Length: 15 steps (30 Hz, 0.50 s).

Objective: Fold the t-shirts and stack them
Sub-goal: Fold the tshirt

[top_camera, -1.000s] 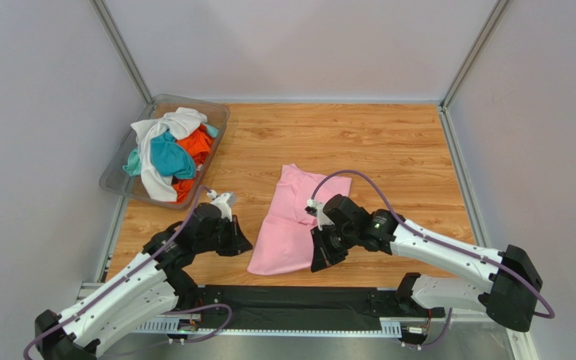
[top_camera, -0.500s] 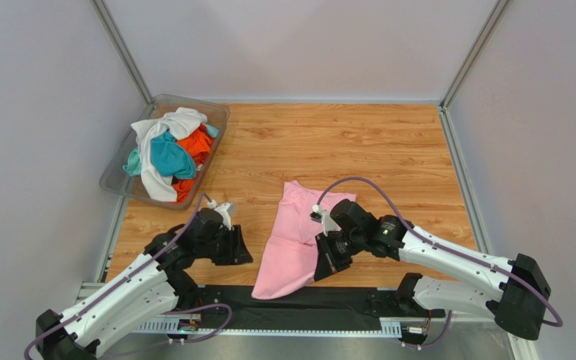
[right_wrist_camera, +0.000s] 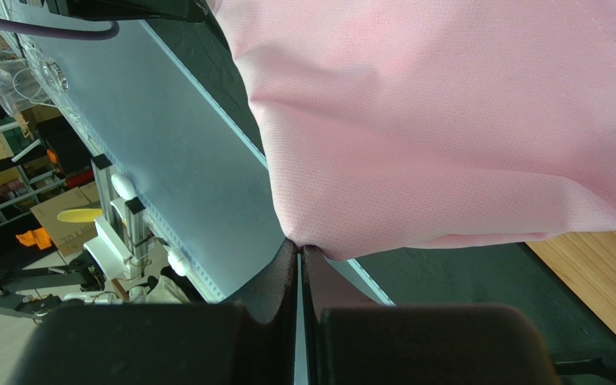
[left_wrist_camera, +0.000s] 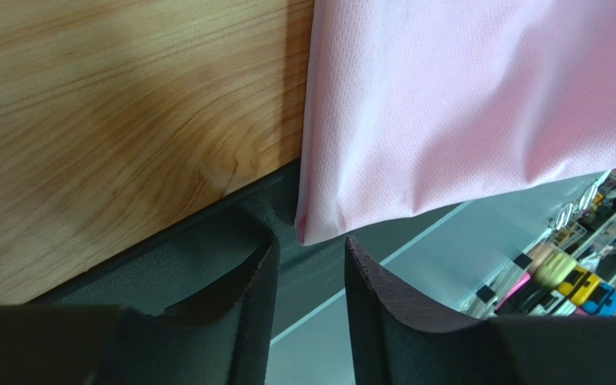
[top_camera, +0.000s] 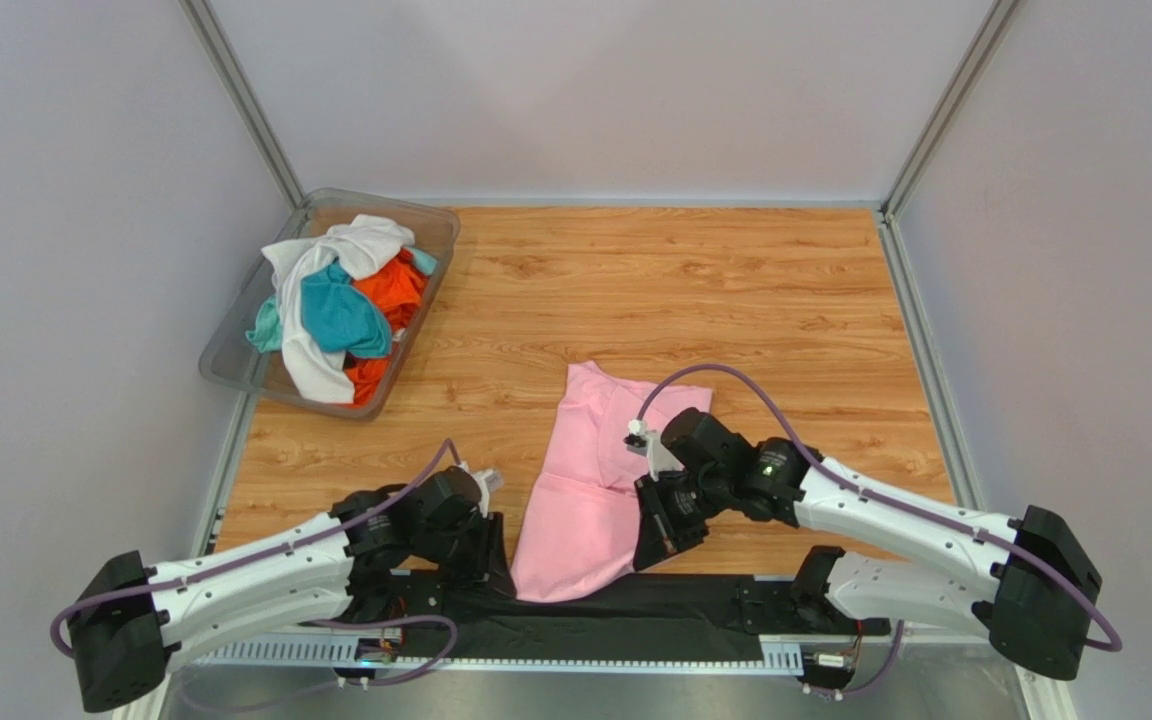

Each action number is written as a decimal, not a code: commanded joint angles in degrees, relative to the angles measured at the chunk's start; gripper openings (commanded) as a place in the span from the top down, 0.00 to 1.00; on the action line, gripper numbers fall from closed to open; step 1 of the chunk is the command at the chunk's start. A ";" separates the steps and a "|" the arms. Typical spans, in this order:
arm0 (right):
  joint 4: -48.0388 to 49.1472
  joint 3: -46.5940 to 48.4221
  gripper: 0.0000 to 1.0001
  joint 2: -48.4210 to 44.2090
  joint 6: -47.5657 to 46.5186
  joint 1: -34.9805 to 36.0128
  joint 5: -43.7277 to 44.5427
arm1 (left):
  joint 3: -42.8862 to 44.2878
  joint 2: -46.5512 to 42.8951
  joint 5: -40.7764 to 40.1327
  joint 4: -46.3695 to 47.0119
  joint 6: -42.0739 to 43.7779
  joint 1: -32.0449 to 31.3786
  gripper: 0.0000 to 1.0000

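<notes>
Lying in the lower centre of the top view, the light pink t-shirt point(top_camera: 585, 477) is showing a fine mesh weave and is loosely folded lengthwise. Its lower edge is hanging past the wooden surface point(top_camera: 717, 300) over a black strip point(top_camera: 687, 600). The right gripper point(right_wrist_camera: 300, 247) is pinching that lower hem, its fingers closed tight on the cloth. The left gripper point(left_wrist_camera: 310, 245) is sitting partly open just under the shirt's lower-left corner, gripping nothing. At upper left, white, teal and orange t-shirts point(top_camera: 334, 308) are lying heaped in a clear bin point(top_camera: 225, 357).

Light pink t-shirt point(top_camera: 585, 477) partly folded, overhanging near table edge, white, teal, orange t-shirts point(top_camera: 339, 303) heaped far-left.
</notes>
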 commanded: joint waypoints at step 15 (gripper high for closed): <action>0.68 -0.98 1.00 -3.38 0.45 0.29 -1.18 | 4.25 6.69 -6.94 0.44 -4.31 -4.66 1.00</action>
